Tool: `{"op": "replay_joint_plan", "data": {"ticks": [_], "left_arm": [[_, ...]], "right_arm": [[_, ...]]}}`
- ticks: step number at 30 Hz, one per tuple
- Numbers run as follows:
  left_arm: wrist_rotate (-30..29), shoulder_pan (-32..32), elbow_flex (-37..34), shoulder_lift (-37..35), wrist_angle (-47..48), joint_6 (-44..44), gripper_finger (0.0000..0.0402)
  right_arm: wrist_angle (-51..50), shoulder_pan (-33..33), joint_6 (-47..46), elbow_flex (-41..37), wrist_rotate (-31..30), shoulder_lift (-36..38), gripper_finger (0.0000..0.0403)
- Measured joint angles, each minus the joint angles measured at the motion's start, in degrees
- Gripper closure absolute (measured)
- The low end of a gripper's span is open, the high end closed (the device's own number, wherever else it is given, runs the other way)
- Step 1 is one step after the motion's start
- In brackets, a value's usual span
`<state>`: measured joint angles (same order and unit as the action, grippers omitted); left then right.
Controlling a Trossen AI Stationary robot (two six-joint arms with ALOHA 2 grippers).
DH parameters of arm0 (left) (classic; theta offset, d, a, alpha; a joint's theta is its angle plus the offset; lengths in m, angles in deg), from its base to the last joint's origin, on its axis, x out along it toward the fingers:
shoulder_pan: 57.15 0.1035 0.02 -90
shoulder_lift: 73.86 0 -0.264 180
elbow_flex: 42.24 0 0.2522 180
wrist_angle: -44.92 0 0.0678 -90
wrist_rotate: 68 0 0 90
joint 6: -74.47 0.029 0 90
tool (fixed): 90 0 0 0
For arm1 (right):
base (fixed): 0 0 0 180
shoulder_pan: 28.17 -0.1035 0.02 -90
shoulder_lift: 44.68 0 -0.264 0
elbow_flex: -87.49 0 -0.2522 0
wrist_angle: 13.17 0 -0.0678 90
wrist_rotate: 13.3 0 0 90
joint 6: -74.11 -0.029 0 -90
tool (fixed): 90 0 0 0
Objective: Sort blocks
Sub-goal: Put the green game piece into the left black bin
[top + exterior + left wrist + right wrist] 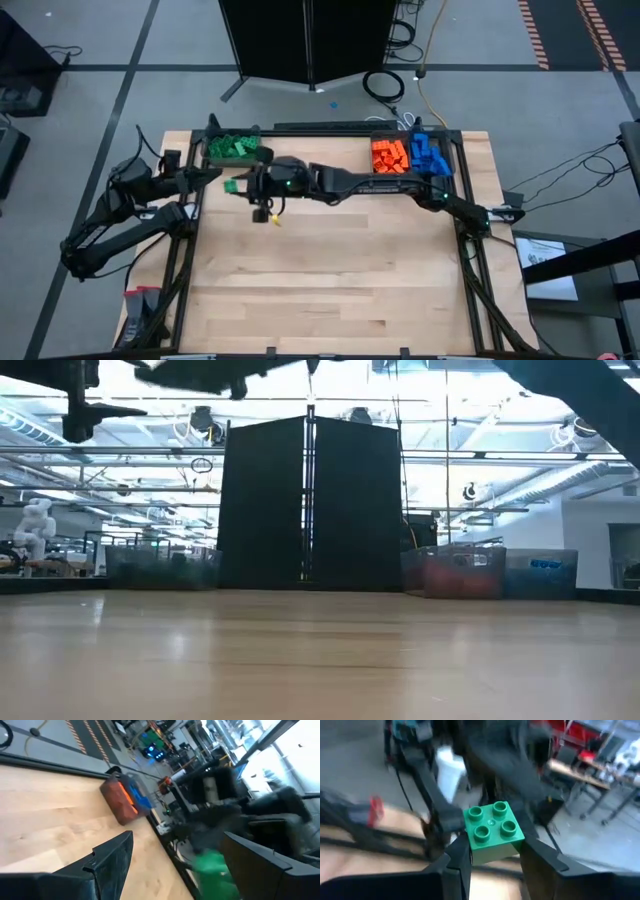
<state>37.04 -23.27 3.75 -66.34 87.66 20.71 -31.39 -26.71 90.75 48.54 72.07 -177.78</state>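
A green block (492,832) with four studs on top is up in the air, and my right gripper (492,849) is shut on it. In the high view this gripper (238,186) reaches across the table to the block (231,185), just near of the grey bin of green blocks (232,148). My left gripper (177,836) stands open at the table's left (212,176), pointing at the block (212,867). Whether it touches the block, I cannot tell. Bins of orange blocks (388,155) and blue blocks (430,155) stand at the far right. My right gripper pinches the green block by two opposite side walls (476,854) between its two fingers. The fingers come nearly level from the table's right side. The block sits upright, studs up, lifted clear of the table.
The three bins stand in a row along the table's far edge. Bare wooden tabletop (330,280) lies near of the arms. A black frame rail (465,260) runs along the table's right side, and a dark panel (310,505) stands behind the table.
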Motion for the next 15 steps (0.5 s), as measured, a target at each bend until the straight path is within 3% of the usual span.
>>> {"op": "replay_joint_plan", "data": {"ticks": [9,15], "left_arm": [[1.72,-0.04,0.02,0.27,-6.48,-1.52,0.0100],[2.79,-0.06,0.02,1.49,-5.65,-1.77,0.0100]], "right_arm": [[-2.84,1.88,1.52,-0.26,0.02,0.58,0.0286],[-3.70,1.85,3.62,-0.48,-0.23,-0.19,0.0286]]}}
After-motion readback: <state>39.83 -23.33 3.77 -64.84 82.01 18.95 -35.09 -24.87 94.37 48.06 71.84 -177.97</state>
